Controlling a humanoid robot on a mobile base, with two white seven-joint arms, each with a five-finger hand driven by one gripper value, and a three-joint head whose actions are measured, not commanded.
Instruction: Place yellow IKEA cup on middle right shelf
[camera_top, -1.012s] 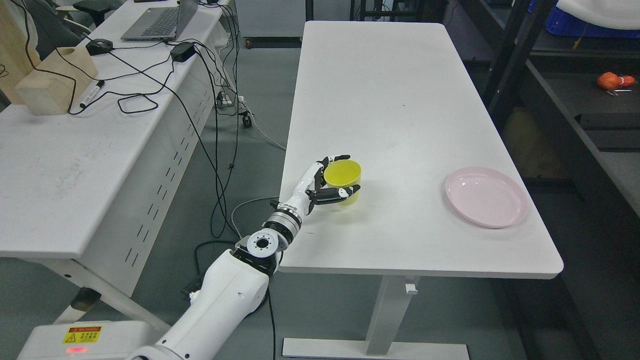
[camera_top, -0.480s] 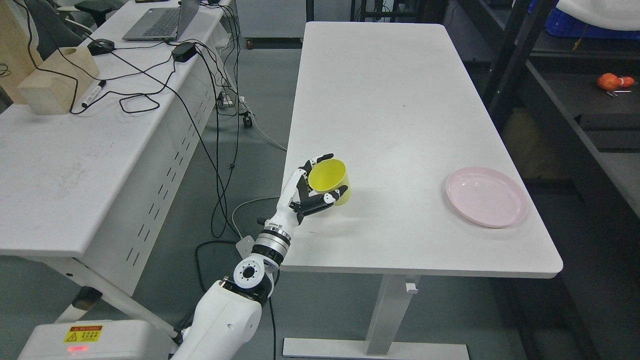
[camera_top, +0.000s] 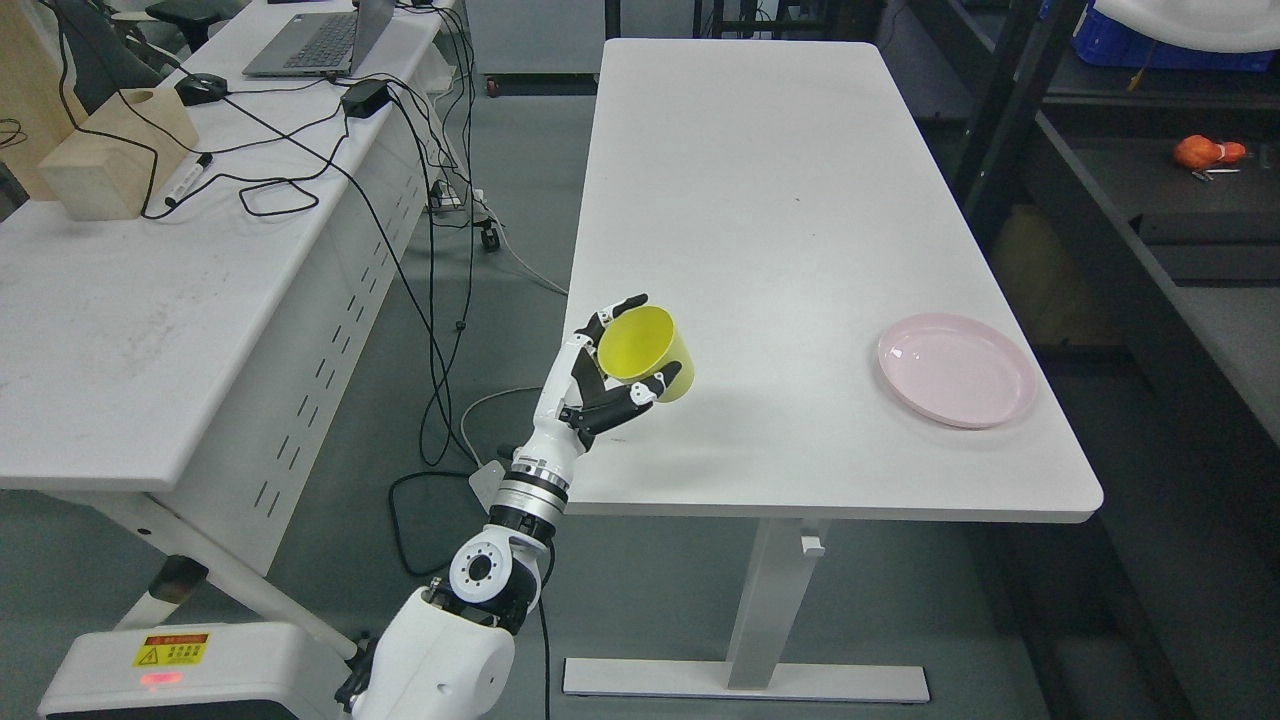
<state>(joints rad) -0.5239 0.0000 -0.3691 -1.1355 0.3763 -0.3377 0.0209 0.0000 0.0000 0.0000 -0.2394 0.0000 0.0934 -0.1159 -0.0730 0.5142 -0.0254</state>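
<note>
Your left robot hand has lifted the yellow cup clear of the tabletop. A second ago the cup stood upright on the surface near the near-left edge; now it hangs above that edge, pulled back toward the robot and tipped so its open mouth faces up and to the left. The whole view has also shifted a little, so treat the small drift of the pink plate as camera motion, not a move of the plate.

For the task, this reads as the pickup being done and the carry beginning. The dark shelf unit lies well apart on the right side, beyond the tabletop, so you have the whole transfer ahead, and the cup will need righting before it is set down.

The robot hand is curled around the cup: one black-tipped finger shows at the far rim, and the others wrap across the near side of the wall below the rim. The grip looks closed on the cup wall, with nothing else touching it. The right arm is out of view.
</note>
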